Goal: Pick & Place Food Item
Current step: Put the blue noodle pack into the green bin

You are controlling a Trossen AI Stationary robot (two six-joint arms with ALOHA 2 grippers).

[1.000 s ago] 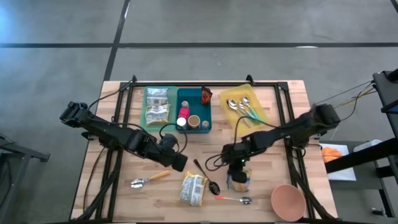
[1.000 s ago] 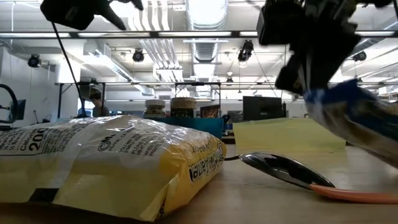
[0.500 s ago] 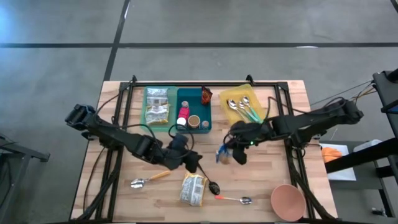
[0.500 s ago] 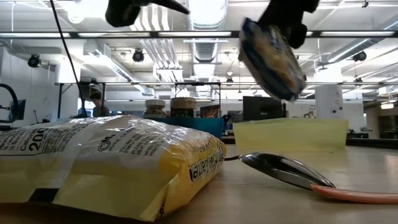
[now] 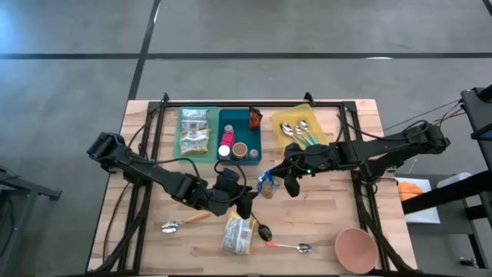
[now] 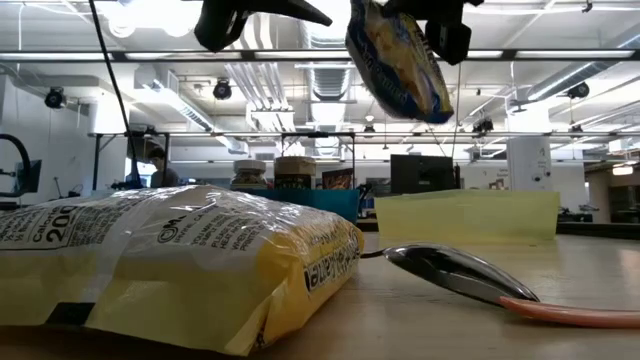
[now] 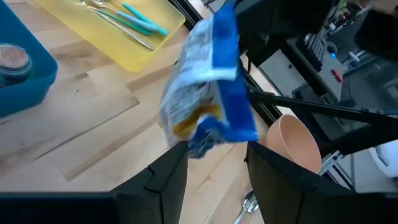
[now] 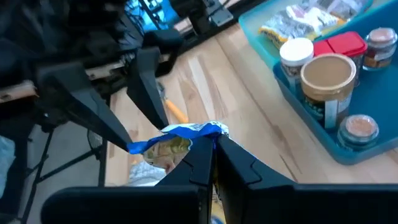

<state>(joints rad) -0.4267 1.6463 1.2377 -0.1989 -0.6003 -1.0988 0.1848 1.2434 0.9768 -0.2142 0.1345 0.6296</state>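
A: Centre of the high view, and the right gripper [image 5: 286, 178] has its fingers pinched tight on the top edge of the blue snack bag [image 5: 267, 185]. It hangs clear of the table, as the low view shows near the top of frame.

B: The left gripper [image 5: 244, 206] sits just below and left of it, fingers spread partway and nothing between them. In its own wrist view the bag dangles right ahead of those fingers.

A: Looks like a carry toward the trays, or possibly a handover. The teal bin [image 5: 239, 136] with its jars is up and left of the bag, the green tray [image 5: 194, 132] beside that, and the yellow tray [image 5: 306, 132] of spoons upper right.

B: The grip is only on the bag's edge, so I'd say move slowly and smoothly or it swings.

A: And keep it high. There's a yellow packet [image 5: 239, 233] and a black spoon [image 5: 254, 218] lying underneath, lower centre.

B: If the left takes it, I'd want its fingers closed on the bag's body before the right lets go.
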